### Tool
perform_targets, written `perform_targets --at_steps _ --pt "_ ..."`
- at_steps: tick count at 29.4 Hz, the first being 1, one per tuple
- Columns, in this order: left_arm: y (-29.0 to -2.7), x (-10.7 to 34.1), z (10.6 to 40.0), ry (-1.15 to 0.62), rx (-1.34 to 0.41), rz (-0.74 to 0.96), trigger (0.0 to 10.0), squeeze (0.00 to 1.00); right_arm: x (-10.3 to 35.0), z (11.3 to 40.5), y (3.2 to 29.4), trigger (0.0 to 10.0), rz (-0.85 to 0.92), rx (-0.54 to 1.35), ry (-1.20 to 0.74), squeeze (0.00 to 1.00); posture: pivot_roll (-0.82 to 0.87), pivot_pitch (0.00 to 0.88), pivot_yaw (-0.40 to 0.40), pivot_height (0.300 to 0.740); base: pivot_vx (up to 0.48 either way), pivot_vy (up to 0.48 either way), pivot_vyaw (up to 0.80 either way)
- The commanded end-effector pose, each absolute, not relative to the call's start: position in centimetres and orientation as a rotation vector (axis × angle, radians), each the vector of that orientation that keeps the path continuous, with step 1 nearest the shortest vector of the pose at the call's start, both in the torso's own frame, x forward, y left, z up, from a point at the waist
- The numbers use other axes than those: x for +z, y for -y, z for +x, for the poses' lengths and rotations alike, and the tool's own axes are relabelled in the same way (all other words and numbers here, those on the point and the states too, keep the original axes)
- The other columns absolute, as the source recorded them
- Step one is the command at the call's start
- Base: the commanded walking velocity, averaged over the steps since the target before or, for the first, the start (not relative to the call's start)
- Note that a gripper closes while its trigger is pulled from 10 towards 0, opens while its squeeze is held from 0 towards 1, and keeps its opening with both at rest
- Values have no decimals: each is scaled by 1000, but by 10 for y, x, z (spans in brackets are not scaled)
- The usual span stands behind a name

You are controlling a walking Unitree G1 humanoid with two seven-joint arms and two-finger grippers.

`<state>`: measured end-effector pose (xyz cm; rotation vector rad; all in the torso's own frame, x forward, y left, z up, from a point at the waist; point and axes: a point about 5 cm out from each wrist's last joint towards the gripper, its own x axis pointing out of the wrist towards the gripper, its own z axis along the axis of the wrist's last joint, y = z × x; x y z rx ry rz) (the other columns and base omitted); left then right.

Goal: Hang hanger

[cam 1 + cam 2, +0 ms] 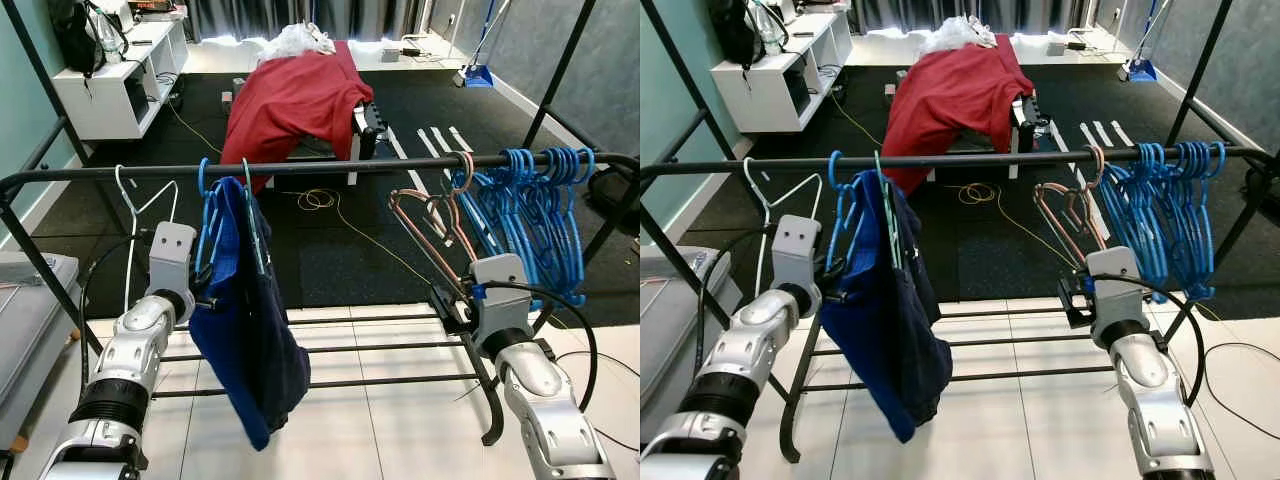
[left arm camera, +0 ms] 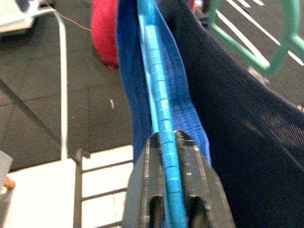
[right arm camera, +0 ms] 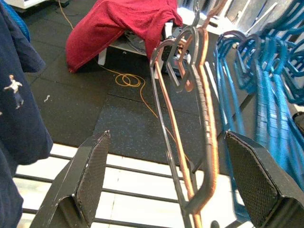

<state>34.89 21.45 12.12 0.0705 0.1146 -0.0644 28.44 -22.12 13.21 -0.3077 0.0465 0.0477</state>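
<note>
Blue hanger [image 2: 159, 118] pinched between left gripper [image 2: 172, 190] fingers, hooked on rail [image 1: 330, 165]. Copper hanger [image 3: 202, 128] dangling between right gripper [image 3: 175, 180] fingers, spread wide, not touching.

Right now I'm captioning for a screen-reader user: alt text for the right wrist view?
Open right gripper straddles a pink hanger hanging between its jaws; blue hangers hang beside it, with a red cloth draped beyond.

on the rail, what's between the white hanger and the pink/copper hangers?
In the left eye view, between the white hanger and the pink hangers the rail carries a blue hanger with blue clothing, a green hanger with dark navy clothing, then a bare stretch. The left end effector grips that blue hanger.
</note>
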Motion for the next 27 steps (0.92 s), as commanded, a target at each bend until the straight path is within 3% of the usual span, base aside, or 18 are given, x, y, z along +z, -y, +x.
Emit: perform_targets --at_steps 1,11,15,17,27 --pt "-225 136 348 -16 -4 20 0 0 131 285 223 10000 -305 36 -48 0 -130 4 7 740 0 0 0" --pt "-243 148 328 66 40 -8 0 0 131 284 222 10000 -302 36 -48 0 -120 11 4 740 0 0 0" --pt "-289 167 284 132 119 42 0 0 130 285 222 10000 -292 43 -53 0 -91 20 4 740 0 0 0" --pt "-296 161 270 112 124 65 0 0 130 286 222 10000 -289 45 -53 0 -90 21 5 740 0 0 0" --pt "-284 135 238 68 43 30 0 0 130 287 221 10000 -286 48 -53 0 -86 17 6 740 0 0 0"
